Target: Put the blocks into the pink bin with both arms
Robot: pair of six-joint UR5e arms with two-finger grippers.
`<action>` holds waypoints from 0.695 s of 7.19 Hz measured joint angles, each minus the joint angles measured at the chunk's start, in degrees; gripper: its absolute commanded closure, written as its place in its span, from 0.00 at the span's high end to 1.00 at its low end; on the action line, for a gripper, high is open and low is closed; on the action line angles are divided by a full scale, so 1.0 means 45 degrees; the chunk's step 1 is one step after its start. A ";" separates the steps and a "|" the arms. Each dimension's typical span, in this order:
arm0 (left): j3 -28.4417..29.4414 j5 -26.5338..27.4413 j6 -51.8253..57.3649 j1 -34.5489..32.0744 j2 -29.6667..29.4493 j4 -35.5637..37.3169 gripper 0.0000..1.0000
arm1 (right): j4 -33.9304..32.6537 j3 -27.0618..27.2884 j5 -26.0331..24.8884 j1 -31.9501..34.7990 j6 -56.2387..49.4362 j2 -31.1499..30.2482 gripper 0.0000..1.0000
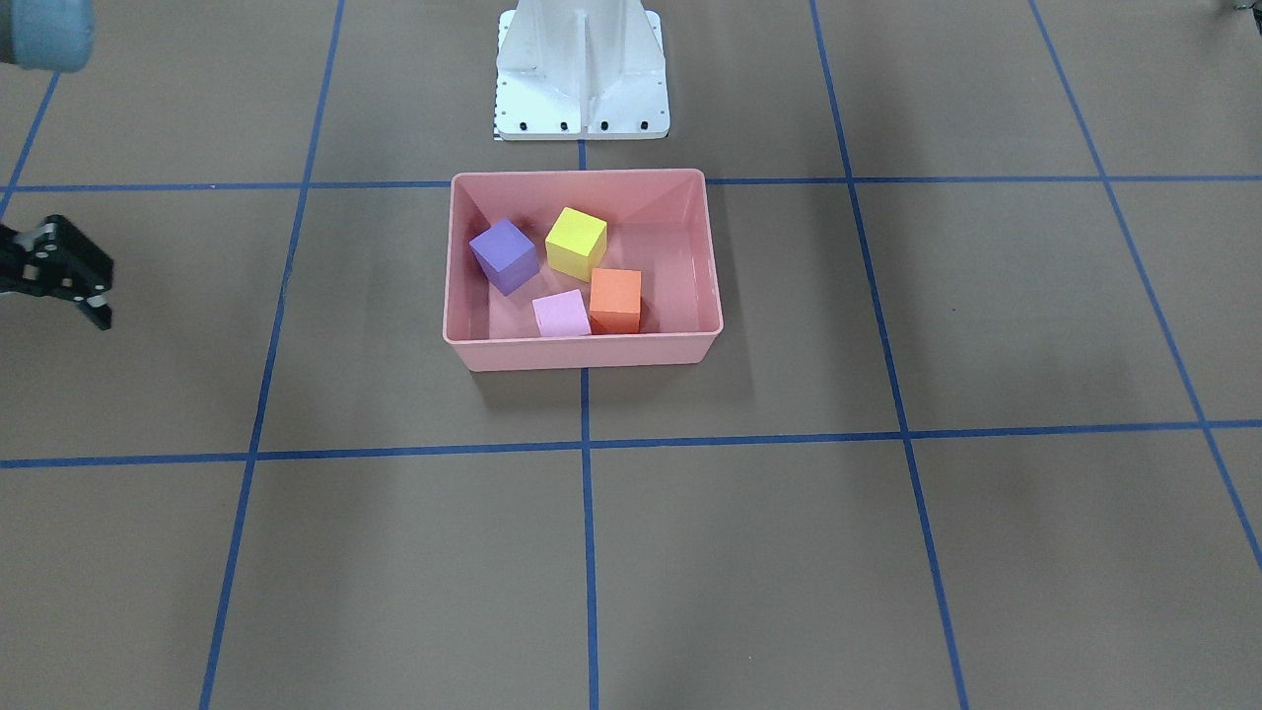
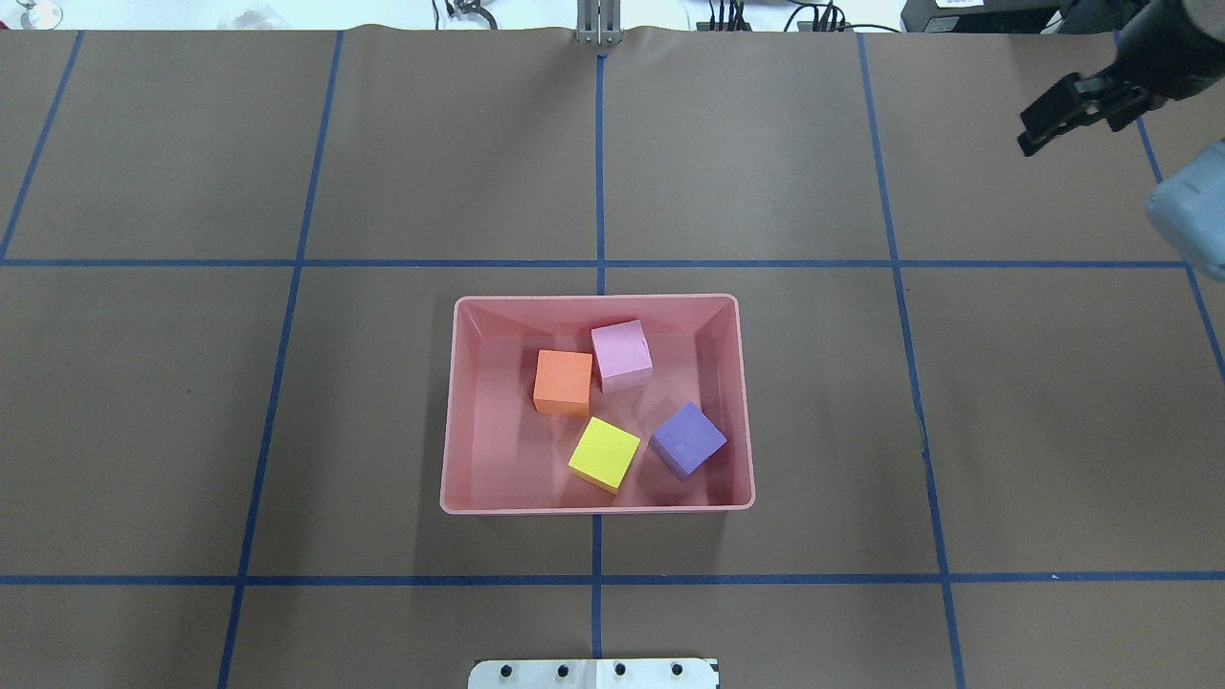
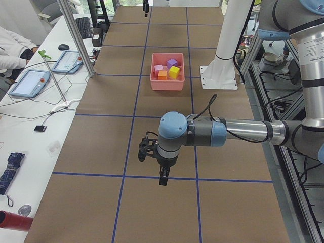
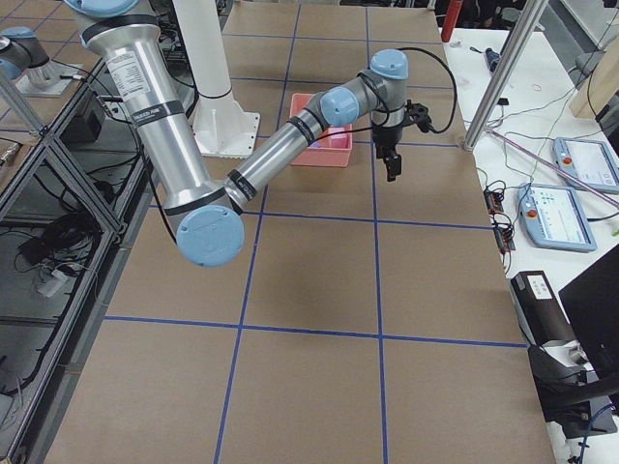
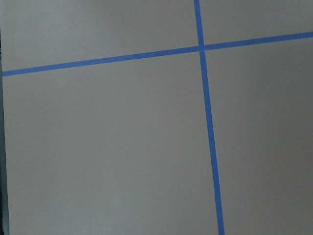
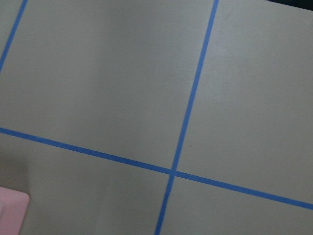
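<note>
Overhead exterior: all four blocks (image 2: 622, 354) sit inside pink bin (image 2: 457, 402), so I judge nothing's left to pick. That's why right gripper (image 2: 1064, 122) and left gripper (image 3: 159, 171) hang well away. Can't tell jaw width on either.

Overhead view. The bin (image 2: 457, 411) sits at mid-table (image 2: 287, 431), directly before the pedestal base (image 2: 593, 674). Four blocks lie inside it: the far-left block (image 2: 563, 383) just beside the far-right block (image 2: 621, 355), and the near-left block (image 2: 604, 455) just beside the near-right block (image 2: 688, 439). The right gripper (image 2: 1043, 122) hangs well apart, beyond and right of the bin.
</note>
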 measured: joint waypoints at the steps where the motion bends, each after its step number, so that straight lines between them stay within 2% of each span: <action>1: -0.0004 -0.0004 0.0046 0.0009 -0.0005 -0.0022 1.00 | 0.0006 -0.0423 0.0264 0.0972 -0.1819 -0.0801 1.00; 3: 0.0000 0.0003 0.0113 0.0020 -0.0012 -0.0038 1.00 | 0.0039 -0.0671 0.0373 0.2543 -0.3514 -0.2636 1.00; 5: 0.0003 -0.0028 0.0123 0.0037 -0.0007 -0.0049 1.00 | 0.0240 -0.0723 0.0315 0.3238 -0.3752 -0.4593 1.00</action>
